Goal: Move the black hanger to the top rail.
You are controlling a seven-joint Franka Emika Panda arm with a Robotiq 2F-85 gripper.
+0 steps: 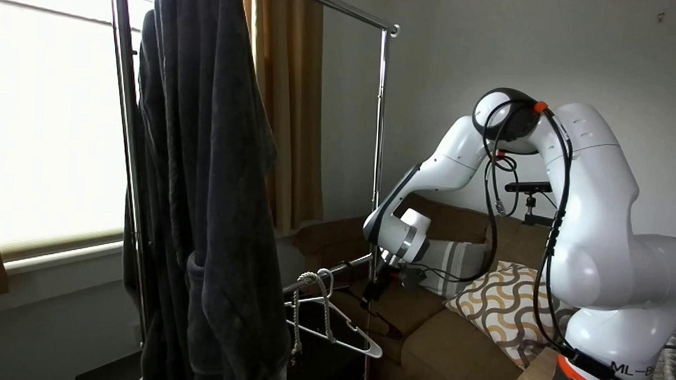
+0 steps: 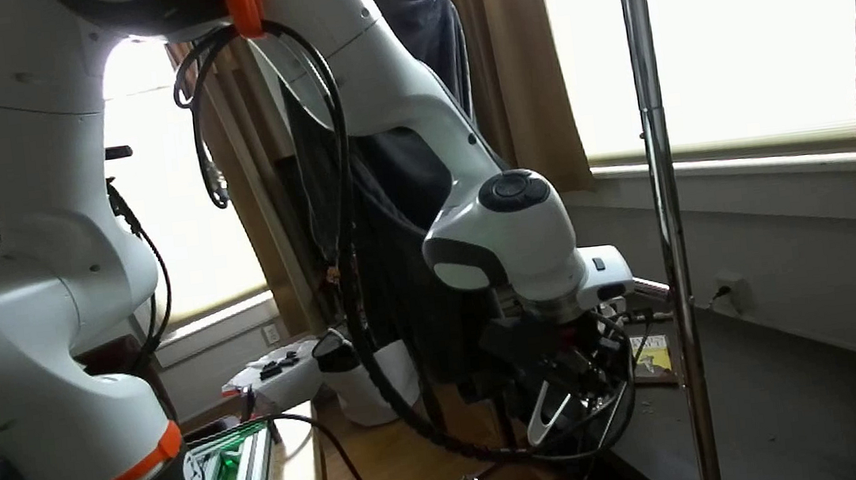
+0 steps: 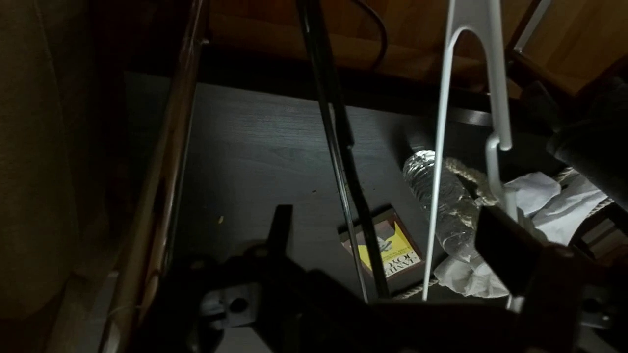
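Hand [image 3: 385,220] is spread wide, fingers [image 3: 282,228] well apart in the wrist view. The black hanger [image 3: 333,93] shows up edge-on in the gap between them, though whether it's touching either finger I honestly can't tell. A white hanger [image 3: 495,83] is in that view too, with one side in the gap and the other running partly behind the finger on the right. Under all that there's a dark desk [image 3: 255,132] with a yellow-and-white book [image 3: 392,250] on it.

In an exterior view the black hanger is basically a dim outline below the lower crossbar [image 1: 361,260], right by the hand, so way under the top rail [image 1: 344,9]. Too dark to make out how its hook sits. The white one hangs off that lower crossbar, with a pale rope [image 1: 327,319] looped over the bar just beside its hook. Big dark robe [image 1: 220,180] takes up the other end of the rack [image 1: 380,129], and there's a brown sofa [image 1: 439,345] with a swirly cushion [image 1: 497,313] behind the arm [image 1: 451,154]. In an exterior view the hand is just a dark tangle with a black cable [image 2: 344,161] curving past it, so the fingers are hard to make out there.
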